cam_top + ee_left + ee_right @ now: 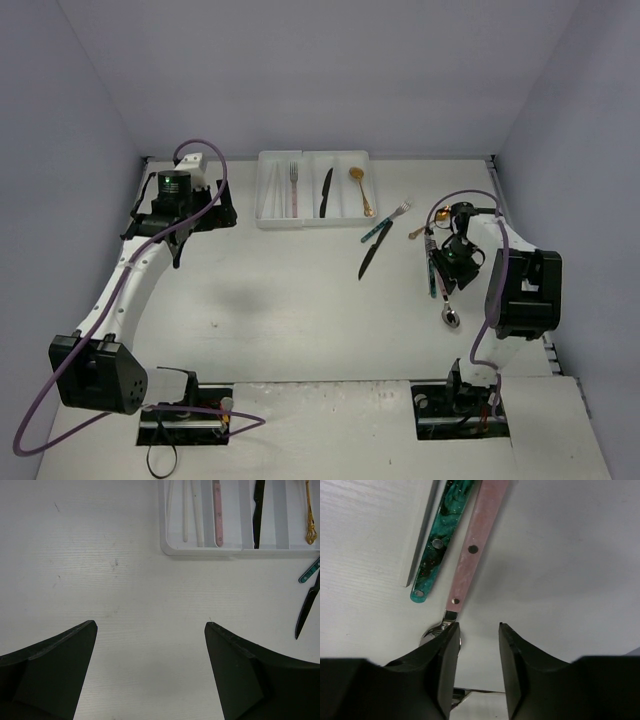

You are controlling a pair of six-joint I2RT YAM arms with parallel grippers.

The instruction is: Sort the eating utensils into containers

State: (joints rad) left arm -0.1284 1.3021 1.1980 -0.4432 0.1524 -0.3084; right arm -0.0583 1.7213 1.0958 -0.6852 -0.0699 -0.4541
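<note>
Right pincer (479, 630) beside pink-handled spoon (475, 550), teal handle (437, 545) alongside.

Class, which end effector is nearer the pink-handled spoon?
Right. The right end effector is over the spoon; the left end effector is across the table, beside the tray.

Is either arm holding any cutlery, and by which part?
Nothing is held. The jaws of the left gripper and right gripper stand open and empty; the pink-handled spoon lies beside the right ones, ungripped.
</note>
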